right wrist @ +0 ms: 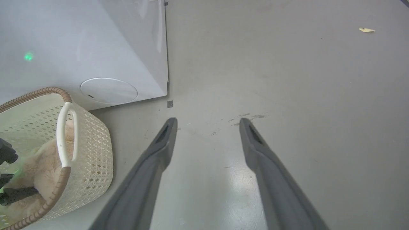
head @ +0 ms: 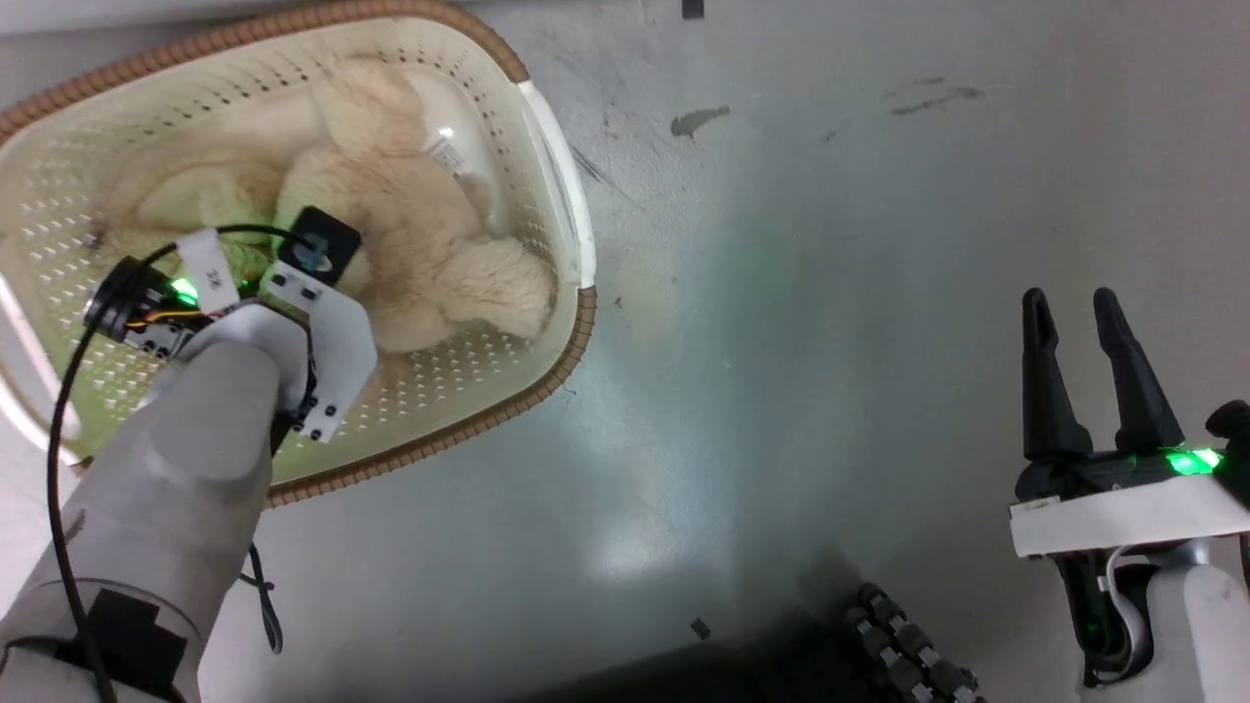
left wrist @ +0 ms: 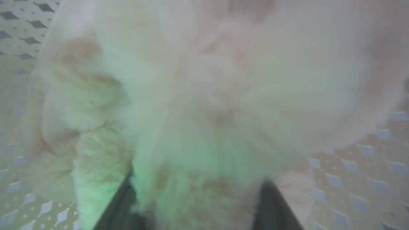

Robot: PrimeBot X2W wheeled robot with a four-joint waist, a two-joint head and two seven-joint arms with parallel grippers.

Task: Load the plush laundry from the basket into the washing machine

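Straddling plush laundry (left wrist: pixel 204 95) in basket (head: pixel 584 322), left fingers (left wrist: pixel 118 207) spread; right fingers (right wrist: pixel 159 150) spread, empty, over floor (right wrist: pixel 319 95).

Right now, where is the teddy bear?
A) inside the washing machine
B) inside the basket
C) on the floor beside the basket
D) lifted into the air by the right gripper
B: the teddy bear lies inside the basket, with the left gripper down in its fur, one finger on either side.
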